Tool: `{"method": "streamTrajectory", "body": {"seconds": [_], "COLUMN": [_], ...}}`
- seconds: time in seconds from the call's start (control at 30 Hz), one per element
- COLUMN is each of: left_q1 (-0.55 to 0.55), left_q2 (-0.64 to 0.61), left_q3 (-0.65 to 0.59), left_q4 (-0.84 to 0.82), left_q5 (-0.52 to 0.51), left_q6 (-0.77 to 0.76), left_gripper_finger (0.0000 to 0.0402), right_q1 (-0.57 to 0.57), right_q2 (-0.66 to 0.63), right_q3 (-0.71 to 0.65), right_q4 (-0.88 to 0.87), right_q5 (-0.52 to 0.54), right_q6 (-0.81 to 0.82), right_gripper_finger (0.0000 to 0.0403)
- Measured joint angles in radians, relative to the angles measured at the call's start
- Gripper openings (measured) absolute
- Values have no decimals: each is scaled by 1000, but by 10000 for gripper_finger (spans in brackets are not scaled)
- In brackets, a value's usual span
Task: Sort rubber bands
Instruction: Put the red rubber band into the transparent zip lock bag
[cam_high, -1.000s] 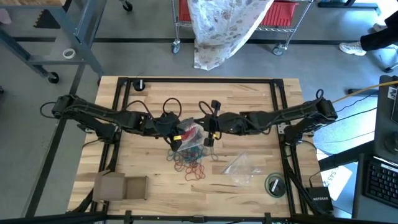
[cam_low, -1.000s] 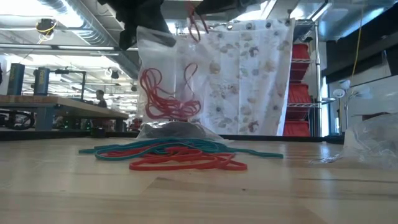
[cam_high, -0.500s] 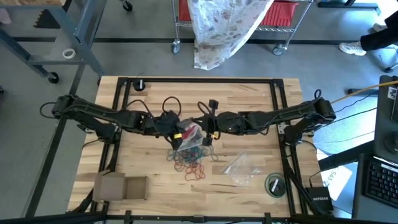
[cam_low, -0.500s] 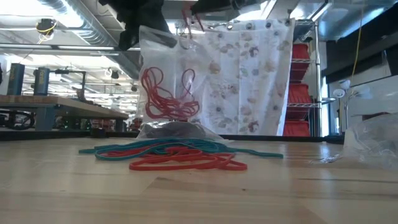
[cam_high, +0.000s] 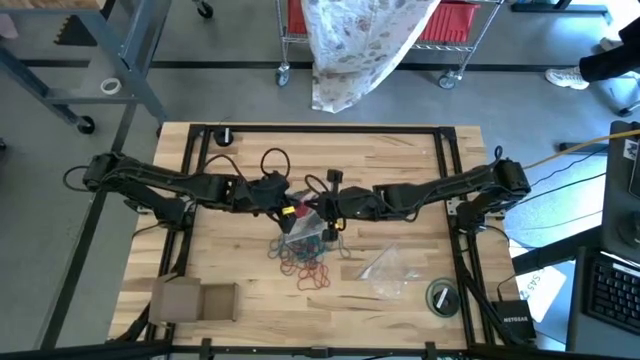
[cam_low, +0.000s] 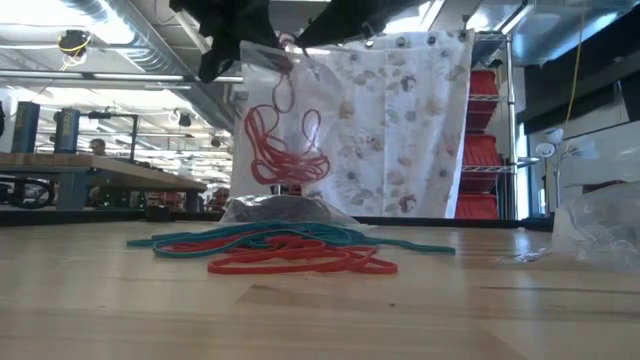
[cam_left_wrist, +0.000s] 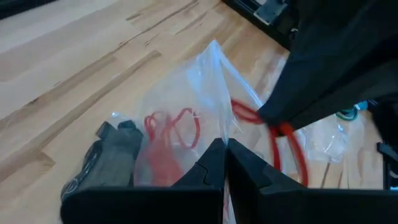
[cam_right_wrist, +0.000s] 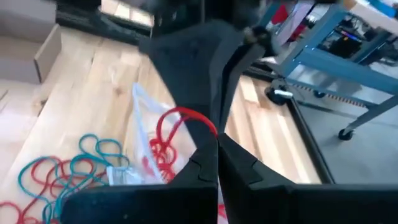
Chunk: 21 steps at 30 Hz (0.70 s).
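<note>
now both tools (cam_high: 283, 208) (cam_high: 322, 207) pinch shut at the clear bag (cam_low: 285, 130) holding red bands (cam_low: 285, 150).

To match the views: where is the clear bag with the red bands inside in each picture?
High view: the clear bag hangs mid-table between the left gripper and right gripper.
Low view: upper centre, hanging from the grippers.
Left wrist view: centre, pinched in the shut fingers.
Right wrist view: low centre-left.
Shared landmark: the red bands inside it.
</note>
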Motion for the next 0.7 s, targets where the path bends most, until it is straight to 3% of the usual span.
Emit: {"method": "streamTrajectory", "body": {"seconds": [0.3,0.5,0.7], "left_q1": [0,-13,-36], "left_q2": [-7,-7,-1], "left_q3": [0,0,0], "left_q4": [-3,13,17], "left_q5": [-14,-106,-145], "left_q6": [4,48,79], "left_gripper_finger": [1,1,1], "right_q1": [0,0,-22], "right_q2": [40,39,32], "right_q3": [0,0,1], "right_q4": [-73,-115,-117], "right_q5": [-15,-6,125], "right_q6": [54,180,349], "right_gripper_finger": [0,1,32]}}
